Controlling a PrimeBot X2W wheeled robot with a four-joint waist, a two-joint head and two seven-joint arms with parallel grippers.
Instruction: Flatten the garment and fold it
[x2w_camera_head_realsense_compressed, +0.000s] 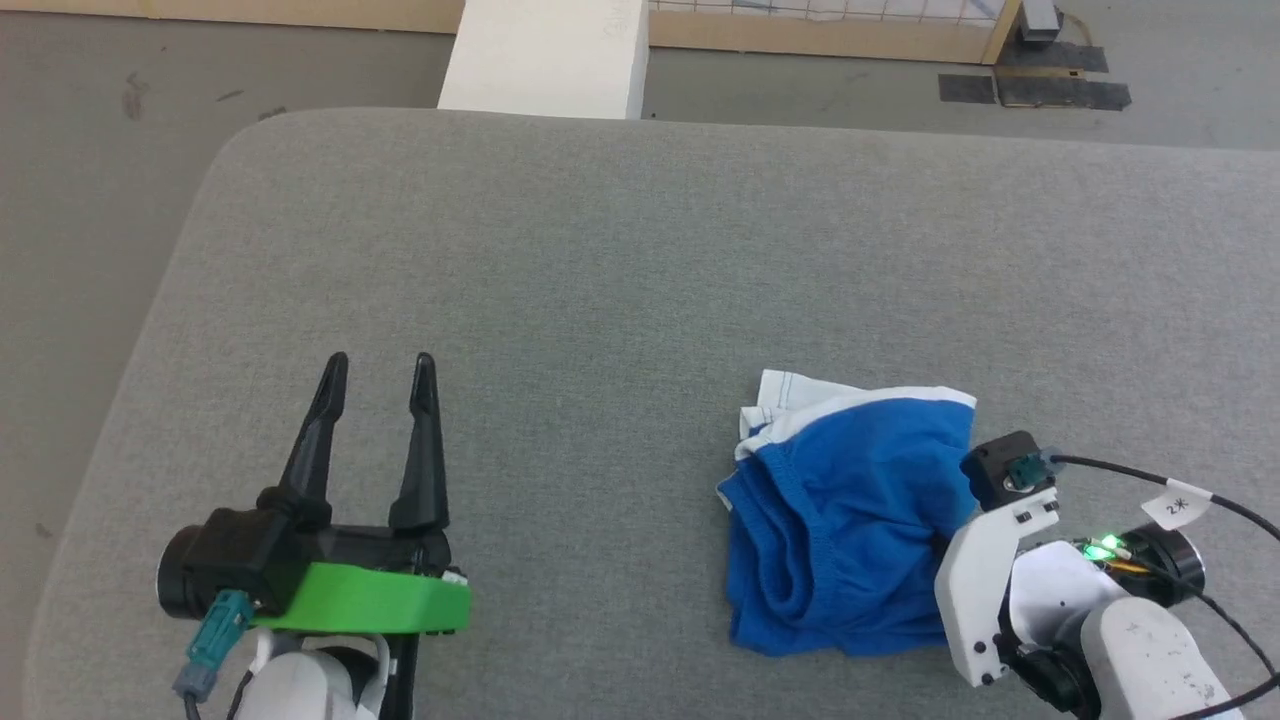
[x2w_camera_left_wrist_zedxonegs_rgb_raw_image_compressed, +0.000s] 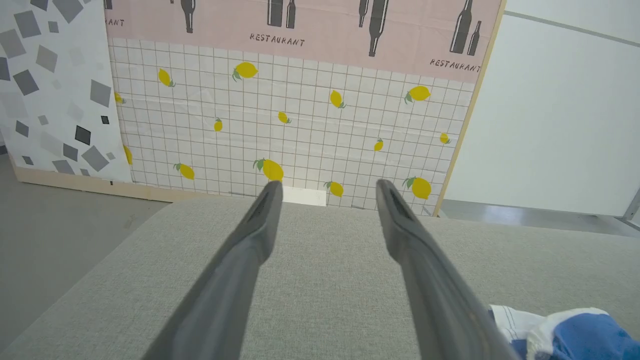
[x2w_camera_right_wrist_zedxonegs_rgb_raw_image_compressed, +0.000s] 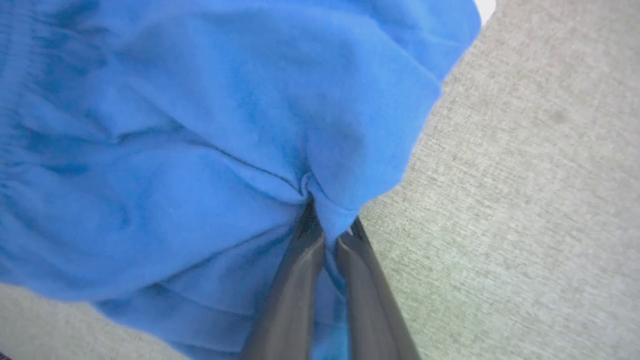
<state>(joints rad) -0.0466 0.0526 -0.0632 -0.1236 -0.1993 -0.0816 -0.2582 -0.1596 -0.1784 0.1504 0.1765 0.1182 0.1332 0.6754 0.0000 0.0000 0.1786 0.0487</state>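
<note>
Blue thin shorts, the garment (x2w_camera_head_realsense_compressed: 850, 520), lie crumpled on our grey table (x2w_camera_head_realsense_compressed: 600, 250) at right. Our right gripper (x2w_camera_right_wrist_zedxonegs_rgb_raw_image_compressed: 330, 227) pinches a fold of its soft, light edge; our left gripper (x2w_camera_head_realsense_compressed: 380, 362) stands wide, empty. We judge hems grip best.

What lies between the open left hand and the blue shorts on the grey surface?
Nothing: in the head view, the stretch of grey fabric surface between the left hand and the blue shorts is bare.
</note>
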